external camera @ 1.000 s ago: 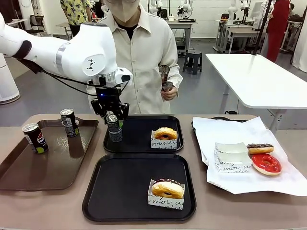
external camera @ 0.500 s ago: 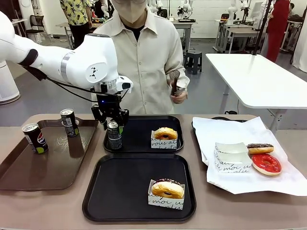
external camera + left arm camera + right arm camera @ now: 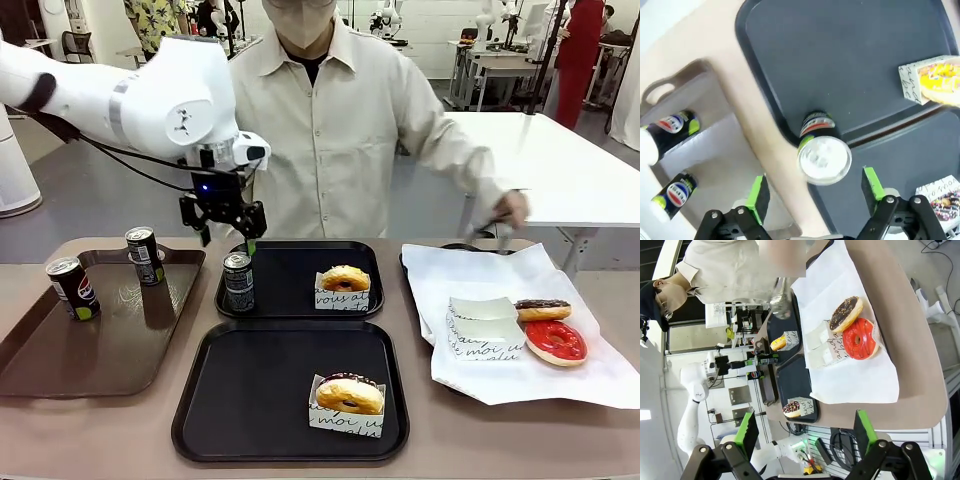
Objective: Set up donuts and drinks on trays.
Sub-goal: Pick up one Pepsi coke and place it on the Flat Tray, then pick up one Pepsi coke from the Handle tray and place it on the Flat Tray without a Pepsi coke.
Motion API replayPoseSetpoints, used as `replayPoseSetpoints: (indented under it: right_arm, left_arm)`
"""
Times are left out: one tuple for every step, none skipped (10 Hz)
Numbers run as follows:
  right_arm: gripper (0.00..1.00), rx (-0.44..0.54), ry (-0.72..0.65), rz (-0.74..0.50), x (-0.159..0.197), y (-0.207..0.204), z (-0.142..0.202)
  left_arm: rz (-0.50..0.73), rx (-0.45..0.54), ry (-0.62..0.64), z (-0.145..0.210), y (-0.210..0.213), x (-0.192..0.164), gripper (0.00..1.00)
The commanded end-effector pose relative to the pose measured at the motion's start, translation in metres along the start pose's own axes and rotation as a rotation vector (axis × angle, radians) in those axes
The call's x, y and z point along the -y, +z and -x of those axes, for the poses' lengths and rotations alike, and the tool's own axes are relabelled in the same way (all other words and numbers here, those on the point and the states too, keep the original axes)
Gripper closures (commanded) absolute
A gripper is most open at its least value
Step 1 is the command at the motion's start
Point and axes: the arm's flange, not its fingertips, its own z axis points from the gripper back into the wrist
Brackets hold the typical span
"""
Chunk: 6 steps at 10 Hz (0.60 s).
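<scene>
1. Left of centre in the front view, the left gripper (image 3: pixel 228 238) hangs just above a soda can (image 3: pixel 238 282). Its jaws are spread wide and hold nothing. The wrist view shows a green pad (image 3: pixel 759 192) on either side of the can's silver top, apart from it
2. That can stands upright on its own at the left edge of the far black tray (image 3: pixel 290 262), beside a sleeved donut (image 3: pixel 345 280). I judge this tray's pairing of one drink and one donut complete
3. Lower centre, the near black tray (image 3: pixel 250 390) carries a chocolate-topped donut (image 3: pixel 349 395) in its sleeve on its right side. The bare left half looks kept for a drink
4. Far left, the brown tray (image 3: pixel 110 350) holds a front can (image 3: pixel 77 288) and a back can (image 3: pixel 145 255). Both are upright and well apart, which leaves room for fingers to come down around either
5. At the right, the white paper sheet (image 3: pixel 470 270) bears a red-glazed donut (image 3: pixel 556 341) just beside a chocolate donut (image 3: pixel 542 309). A person's hand (image 3: pixel 512 210) reaches to the sheet's far edge, and whatever it holds is too blurred to tell
6. High above the table in its own view, the right gripper (image 3: pixel 805 432) is open and empty
</scene>
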Motion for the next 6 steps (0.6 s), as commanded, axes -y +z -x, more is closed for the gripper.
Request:
replayPoseSetpoints:
  right_arm:
    - [0.00,0.001,0.011,-0.015,0.001,-0.001,-0.001]
    - [0.00,0.001,0.011,-0.015,0.001,-0.001,-0.001]
    - [0.00,0.001,0.011,-0.015,0.001,-0.001,-0.001]
    - [0.00,0.001,0.011,-0.015,0.001,-0.001,-0.001]
    - [0.00,0.001,0.011,-0.015,0.001,-0.001,-0.001]
    - [0.00,0.001,0.011,-0.015,0.001,-0.001,-0.001]
  left_arm:
    - [0.002,0.011,-0.002,0.044,0.035,-0.026,0.00]
    - [0.014,0.022,0.004,0.066,0.053,-0.042,0.00]
    - [0.019,0.018,0.012,0.087,0.063,-0.058,0.00]
    - [0.029,0.010,0.030,0.102,0.068,-0.070,0.00]
    - [0.035,0.006,0.041,0.107,0.068,-0.081,0.00]
    - [0.031,0.003,0.069,0.111,0.067,-0.090,0.00]
